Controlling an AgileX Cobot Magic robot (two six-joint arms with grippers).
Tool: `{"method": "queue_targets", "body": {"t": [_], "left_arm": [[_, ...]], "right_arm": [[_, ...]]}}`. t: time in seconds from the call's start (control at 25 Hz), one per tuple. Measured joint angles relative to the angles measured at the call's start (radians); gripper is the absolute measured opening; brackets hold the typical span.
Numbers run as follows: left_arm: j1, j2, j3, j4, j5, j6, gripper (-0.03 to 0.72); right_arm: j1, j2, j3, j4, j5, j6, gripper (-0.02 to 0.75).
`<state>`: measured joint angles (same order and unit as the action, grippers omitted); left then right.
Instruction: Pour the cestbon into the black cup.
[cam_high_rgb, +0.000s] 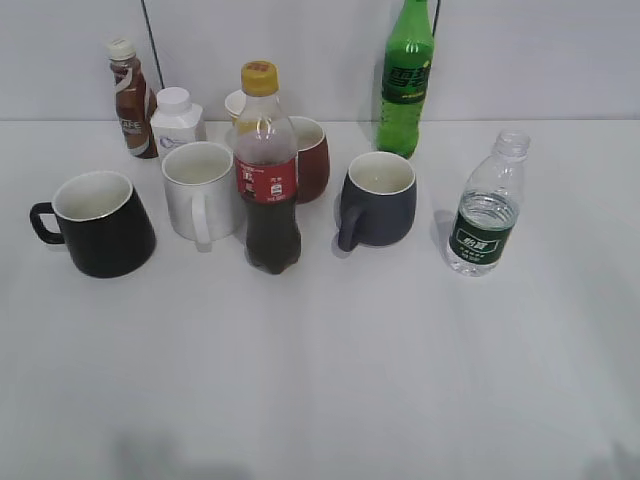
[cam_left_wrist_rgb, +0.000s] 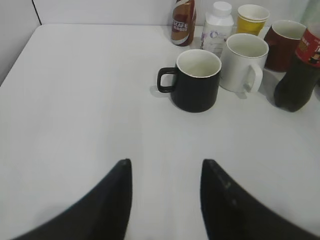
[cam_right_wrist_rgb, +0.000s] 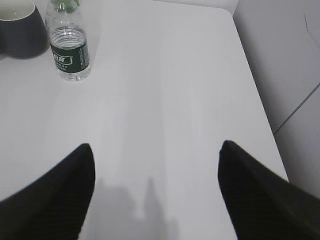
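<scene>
The cestbon (cam_high_rgb: 487, 208), a small clear capless bottle with a dark green label, stands upright at the right of the table; it also shows in the right wrist view (cam_right_wrist_rgb: 68, 47) at the top left. The black cup (cam_high_rgb: 97, 224), glossy with a white inside, stands at the left, handle to the left; in the left wrist view (cam_left_wrist_rgb: 195, 80) it is ahead of the jaws. My left gripper (cam_left_wrist_rgb: 166, 165) is open and empty, short of the cup. My right gripper (cam_right_wrist_rgb: 156, 147) is open and empty, short and right of the bottle. Neither arm shows in the exterior view.
Between cup and bottle stand a white mug (cam_high_rgb: 200, 190), a cola bottle with yellow cap (cam_high_rgb: 268, 175), a dark red mug (cam_high_rgb: 308, 158) and a navy-grey mug (cam_high_rgb: 377, 199). Behind are a coffee bottle (cam_high_rgb: 131, 98), a white jar (cam_high_rgb: 176, 120) and a tall green bottle (cam_high_rgb: 405, 80).
</scene>
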<state>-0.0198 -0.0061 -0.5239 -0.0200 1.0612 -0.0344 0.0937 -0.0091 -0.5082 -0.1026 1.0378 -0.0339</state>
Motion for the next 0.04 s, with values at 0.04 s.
{"method": "queue_targets", "body": {"t": [0.04], "left_arm": [[0.0,0.0,0.0,0.0,0.0,0.0,0.348]], "right_arm": [[0.0,0.0,0.0,0.0,0.0,0.0,0.591]]}}
